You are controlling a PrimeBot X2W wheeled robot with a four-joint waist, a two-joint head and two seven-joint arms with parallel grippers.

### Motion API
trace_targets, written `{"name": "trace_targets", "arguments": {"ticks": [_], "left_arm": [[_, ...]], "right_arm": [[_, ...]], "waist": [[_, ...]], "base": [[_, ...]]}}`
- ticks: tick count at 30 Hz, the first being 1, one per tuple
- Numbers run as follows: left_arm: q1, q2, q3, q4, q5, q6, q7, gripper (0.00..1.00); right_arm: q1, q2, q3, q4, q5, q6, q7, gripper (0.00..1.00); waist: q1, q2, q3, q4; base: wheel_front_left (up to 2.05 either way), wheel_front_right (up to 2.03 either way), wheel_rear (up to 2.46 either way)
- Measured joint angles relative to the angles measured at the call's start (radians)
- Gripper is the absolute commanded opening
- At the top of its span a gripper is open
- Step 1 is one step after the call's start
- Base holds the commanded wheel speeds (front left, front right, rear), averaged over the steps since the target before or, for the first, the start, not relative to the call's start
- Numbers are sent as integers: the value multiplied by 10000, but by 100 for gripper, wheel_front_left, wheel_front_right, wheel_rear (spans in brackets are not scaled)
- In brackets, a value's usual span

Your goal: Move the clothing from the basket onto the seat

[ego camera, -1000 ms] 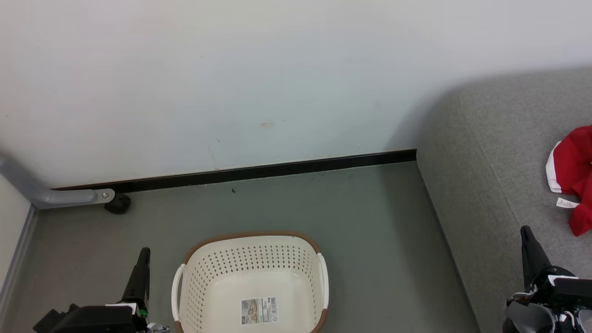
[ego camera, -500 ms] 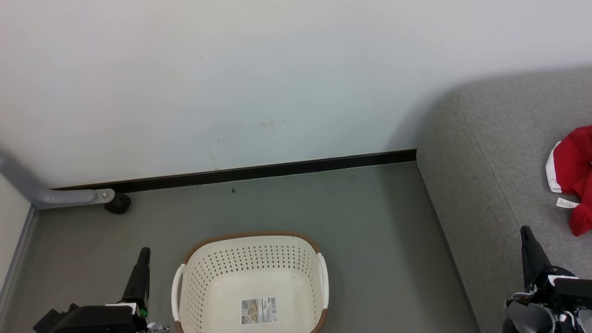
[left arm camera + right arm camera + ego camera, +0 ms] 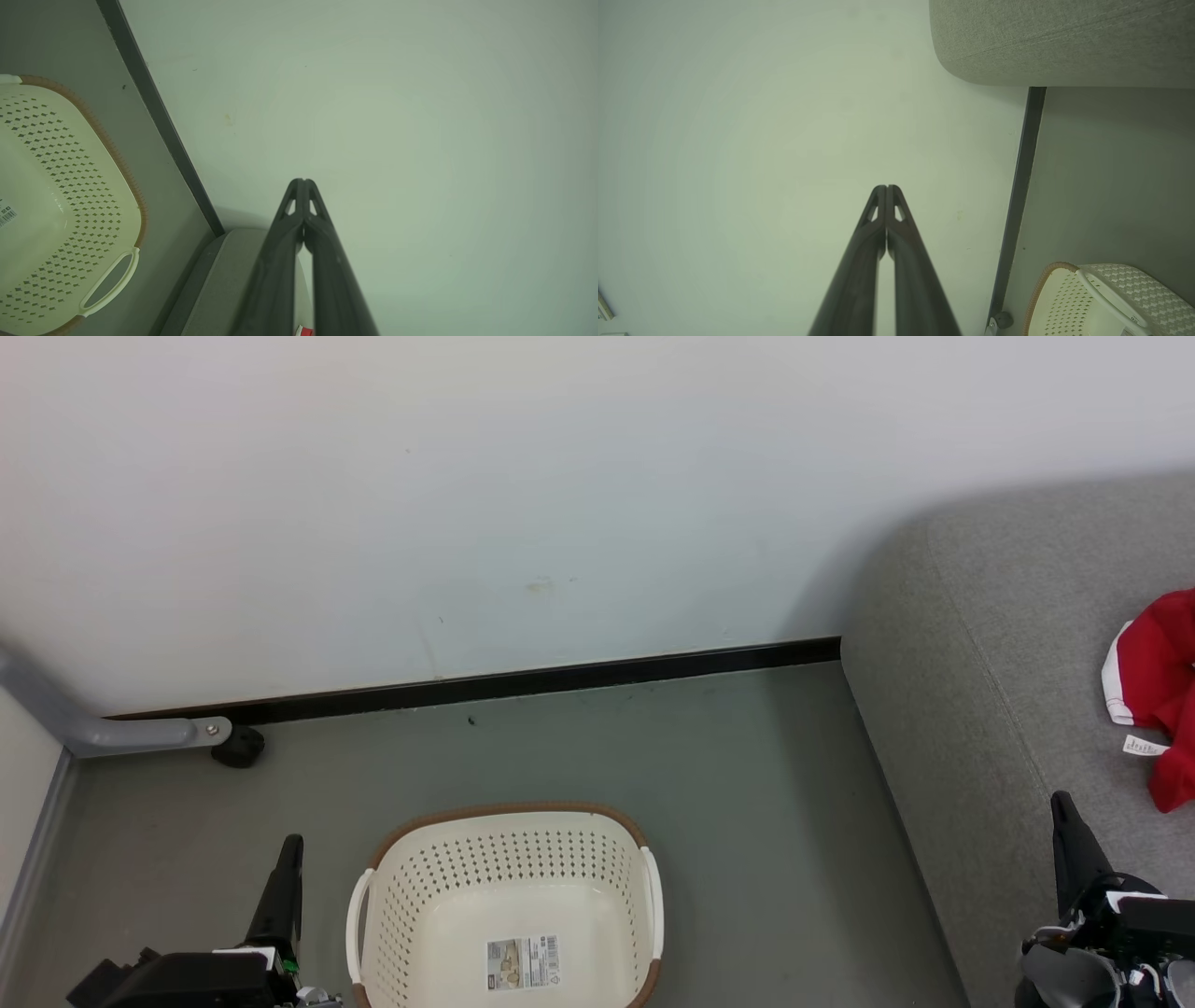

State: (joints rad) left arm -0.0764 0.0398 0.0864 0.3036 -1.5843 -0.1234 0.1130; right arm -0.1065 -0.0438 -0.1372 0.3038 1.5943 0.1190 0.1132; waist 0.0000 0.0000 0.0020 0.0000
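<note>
Soft bright red, white-trimmed fabric clothing (image 3: pixel 1160 681): on grey upholstered seat (image 3: pixel 980 644); cream perforated plastic basket (image 3: pixel 509 809) empty. Likely light, limp; pinch a fold. Closed, empty: left end effector (image 3: pixel 291 845), right end effector (image 3: pixel 1061 800).

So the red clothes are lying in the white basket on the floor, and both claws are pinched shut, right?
Not quite. In the head view the basket holds a paper label, no clothes; the red clothing lies on the grey seat. The basket is on the floor, and the left gripper and right gripper are both shut.
</note>
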Motion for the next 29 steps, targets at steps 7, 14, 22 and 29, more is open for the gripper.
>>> {"name": "trace_targets", "arguments": {"ticks": [7,14,22,29], "left_arm": [[0,0,0,-4,0,0,0,0],[0,0,0,-8,0,0,0,0],[0,0,0,-10,0,0,0,0],[0,0,0,-12,0,0,0,0]], "right_arm": [[0,0,0,0,0,0,0,0],[1,0,0,0,0,0,0,0],[1,0,0,-2,0,0,0,0],[1,0,0,-2,0,0,0,0]], "waist": [[0,0,0,0],[0,0,0,0],[0,0,0,0],[0,0,0,0]], "base": [[0,0,0],[0,0,0],[0,0,0],[0,0,0]]}}
